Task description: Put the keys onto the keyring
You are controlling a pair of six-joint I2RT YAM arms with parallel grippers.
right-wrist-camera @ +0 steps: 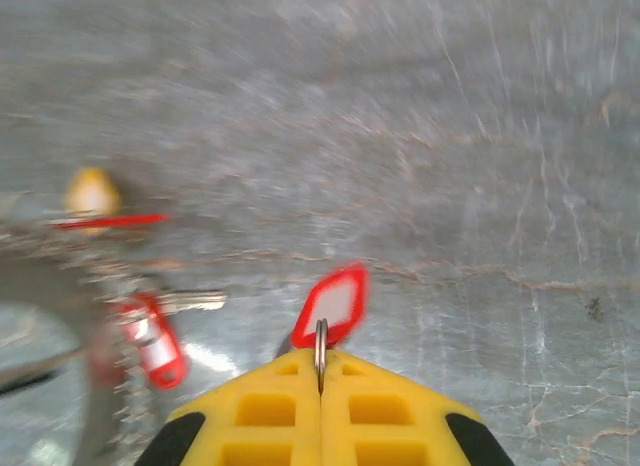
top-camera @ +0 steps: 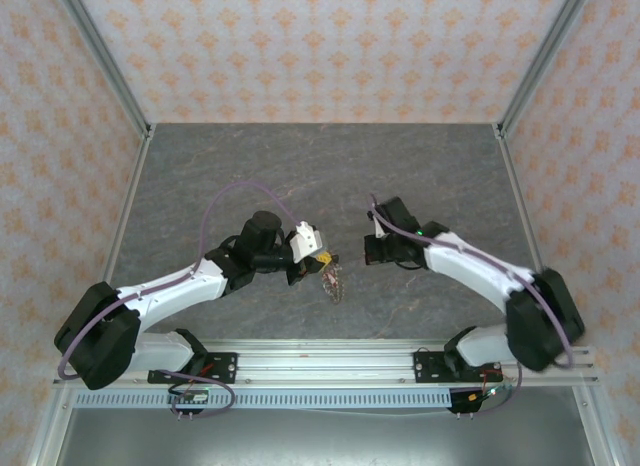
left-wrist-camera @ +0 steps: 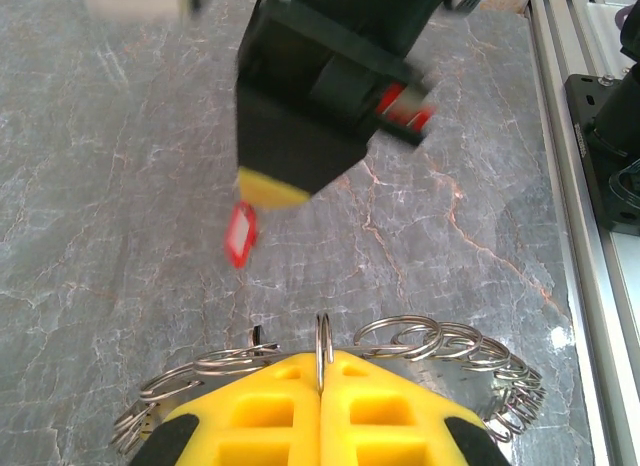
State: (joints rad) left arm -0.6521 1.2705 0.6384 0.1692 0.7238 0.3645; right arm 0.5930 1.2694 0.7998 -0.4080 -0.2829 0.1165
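Observation:
My left gripper (top-camera: 320, 258) (left-wrist-camera: 322, 374) is shut on the keyring (left-wrist-camera: 322, 338), whose thin grey wire stands edge-on between the yellow tips. Several small wire rings (left-wrist-camera: 440, 341) fan out on either side of it. In the top view a cluster of keys (top-camera: 332, 283) hangs below this gripper. My right gripper (top-camera: 368, 249) (right-wrist-camera: 320, 374) is shut on the small ring of a red-tagged key (right-wrist-camera: 335, 304) and holds it off the table. In the left wrist view the right gripper (left-wrist-camera: 270, 191) hovers just beyond the keyring, the red tag (left-wrist-camera: 240, 236) dangling under it. The view there is blurred.
Another red-tagged key (right-wrist-camera: 155, 346) shows blurred at the left of the right wrist view. The grey marbled table (top-camera: 320, 176) stretches away behind both grippers. An aluminium rail (top-camera: 330, 356) with the arm bases runs along the near edge. Patterned walls enclose the other sides.

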